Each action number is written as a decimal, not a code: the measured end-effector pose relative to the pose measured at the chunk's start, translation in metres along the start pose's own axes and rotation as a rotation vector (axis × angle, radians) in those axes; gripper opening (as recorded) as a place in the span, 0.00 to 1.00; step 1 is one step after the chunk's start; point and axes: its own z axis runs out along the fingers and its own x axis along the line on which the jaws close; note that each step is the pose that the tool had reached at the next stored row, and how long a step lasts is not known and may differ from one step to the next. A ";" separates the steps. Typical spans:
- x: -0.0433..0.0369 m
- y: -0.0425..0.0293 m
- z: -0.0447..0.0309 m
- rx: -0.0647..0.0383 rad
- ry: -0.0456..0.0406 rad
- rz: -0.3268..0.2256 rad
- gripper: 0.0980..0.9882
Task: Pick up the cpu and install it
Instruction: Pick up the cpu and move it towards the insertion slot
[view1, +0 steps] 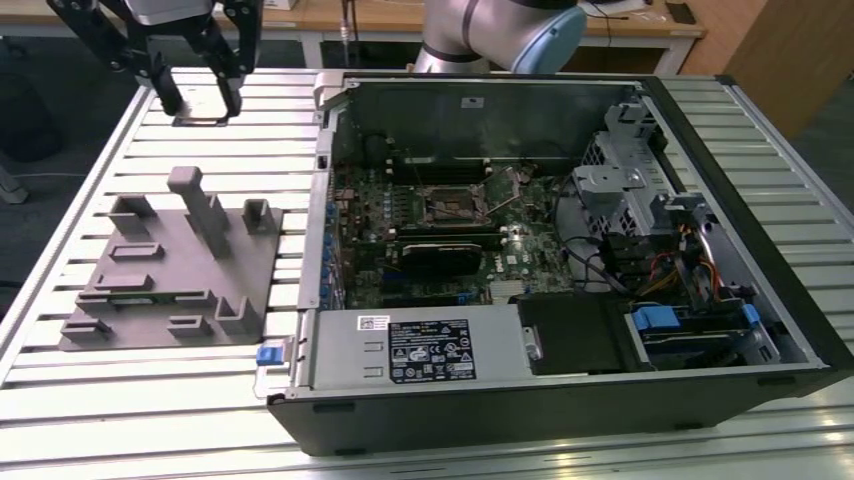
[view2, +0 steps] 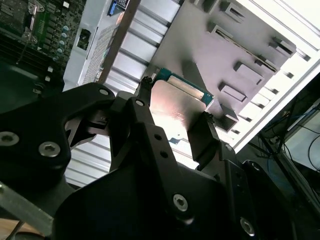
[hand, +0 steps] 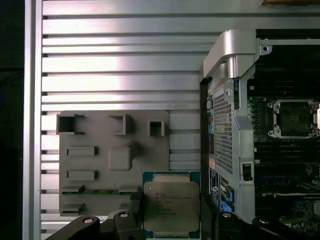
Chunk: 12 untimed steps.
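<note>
While the black fingers (view2: 199, 140) clamp the small flat silver-topped square cpu (hand: 171, 205) by opposite edges, the black square socket frame (hand: 294, 118) lies well apart, inside the open black computer case (view1: 534, 412) toward the exterior view's right.

First wrist view: cpu (hand: 171, 207) edge nearest gripper (hand: 170, 200) body cut off by frame; flanks masked by fingers (hand: 136, 210).
</note>
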 end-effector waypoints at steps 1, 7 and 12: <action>-0.0017 0.0000 0.0000 0.000 0.0000 0.000 0.50; -0.0107 0.0003 0.0004 0.000 -0.0001 0.000 0.50; -0.0184 0.0005 0.0005 0.000 0.0000 0.000 0.50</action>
